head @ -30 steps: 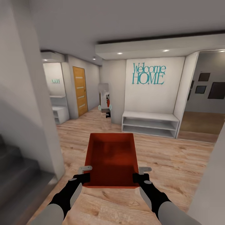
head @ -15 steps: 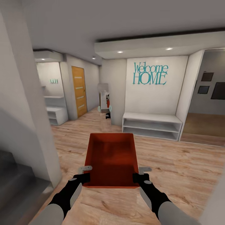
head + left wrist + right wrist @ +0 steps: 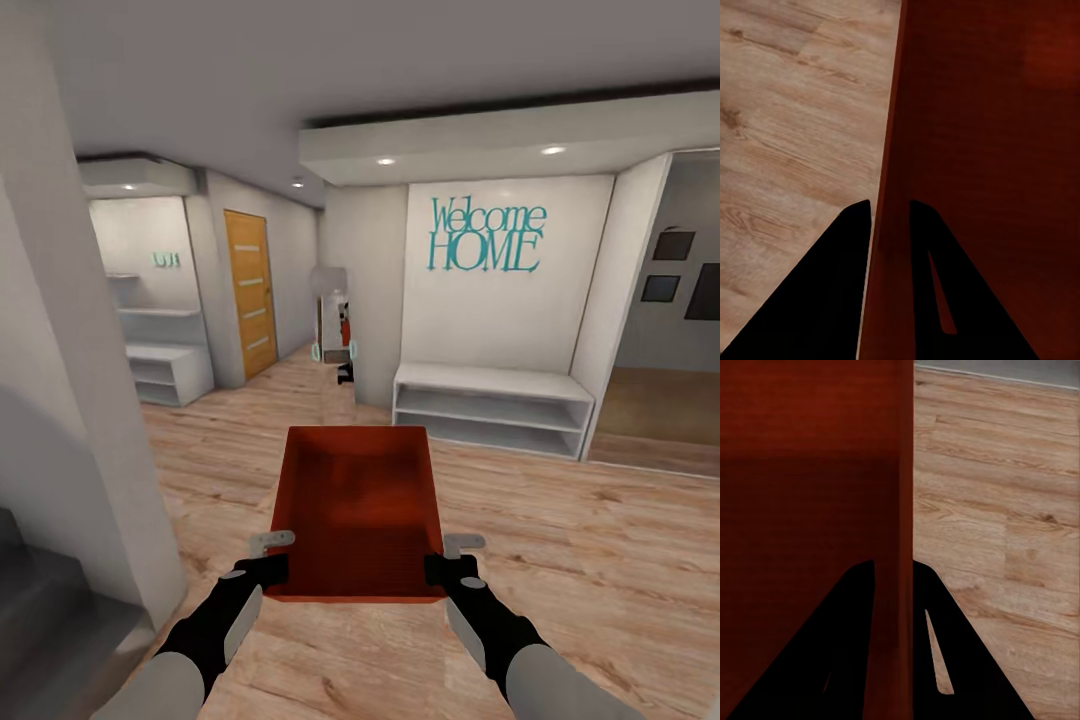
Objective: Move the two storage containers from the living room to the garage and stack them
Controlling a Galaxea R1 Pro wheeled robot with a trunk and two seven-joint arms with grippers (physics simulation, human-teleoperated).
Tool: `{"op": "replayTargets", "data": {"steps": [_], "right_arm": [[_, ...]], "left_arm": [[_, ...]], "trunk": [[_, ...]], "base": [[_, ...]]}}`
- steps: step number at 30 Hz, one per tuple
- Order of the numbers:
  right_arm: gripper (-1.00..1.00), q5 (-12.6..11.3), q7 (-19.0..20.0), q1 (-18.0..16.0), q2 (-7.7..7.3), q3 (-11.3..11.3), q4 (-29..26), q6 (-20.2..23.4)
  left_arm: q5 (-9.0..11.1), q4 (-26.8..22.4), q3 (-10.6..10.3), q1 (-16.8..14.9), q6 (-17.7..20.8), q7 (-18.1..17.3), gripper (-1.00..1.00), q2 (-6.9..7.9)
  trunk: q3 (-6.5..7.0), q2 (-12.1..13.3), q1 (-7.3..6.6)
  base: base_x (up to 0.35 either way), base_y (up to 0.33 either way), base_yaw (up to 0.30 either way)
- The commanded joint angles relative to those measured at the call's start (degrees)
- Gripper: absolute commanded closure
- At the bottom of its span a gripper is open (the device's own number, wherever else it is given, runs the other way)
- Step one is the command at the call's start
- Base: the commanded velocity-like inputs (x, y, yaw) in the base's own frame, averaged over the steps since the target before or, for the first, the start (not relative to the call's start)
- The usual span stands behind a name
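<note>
ribbed orange-red plastic bin (image 3: 356, 510), low side walls pinched between both grippers' black fingers (image 3: 844, 300)

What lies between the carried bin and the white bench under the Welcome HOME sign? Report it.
In the head view, bare light wood plank floor separates the orange-red bin from the white bench; nothing stands on that stretch.

I see plank floor (image 3: 560, 560), a white bench (image 3: 490, 405) under teal lettering (image 3: 487, 238), an orange door (image 3: 250, 292), and recessed ceiling lights (image 3: 385, 161).

Teal wall lettering (image 3: 487, 236), white bench (image 3: 492, 407)
</note>
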Motion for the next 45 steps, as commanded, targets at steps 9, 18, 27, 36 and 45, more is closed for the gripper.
{"op": "replayTargets", "data": {"steps": [9,18,27,36,45], "right_arm": [[1.00,-0.74,-0.62,-0.01,-0.29,-0.31,0.09,-0.17],[1.00,-0.89,-0.73,-0.01,-0.38,-0.31,0.36,-0.31],[1.00,-0.76,-0.67,-0.01,-0.37,-0.31,0.38,-0.32],[1.00,-0.75,-0.73,-0.01,-0.45,-0.35,0.30,-0.32],[1.00,-0.75,-0.73,-0.01,-0.53,-0.40,0.30,-0.32]], "left_arm": [[-0.04,-0.27,0.39,-0.02,0.34,0.70,1.00,0.95],[-0.04,-0.27,0.39,-0.02,0.34,0.70,1.00,1.00],[-0.04,-0.27,0.39,-0.02,0.34,0.70,1.00,1.00],[-0.04,-0.27,0.39,-0.02,0.34,0.70,1.00,1.00],[-0.04,-0.27,0.39,-0.02,0.34,0.70,1.00,1.00]], "trunk": [[-0.02,-0.04,0.05],[-0.02,-0.04,0.05],[-0.02,-0.04,0.05],[-0.02,-0.04,0.05],[-0.02,-0.04,0.05]], "base": [[0.322,0.000,0.000],[0.322,0.000,0.000],[0.322,0.000,0.000],[0.322,0.000,0.149],[0.322,0.000,0.265]]}}
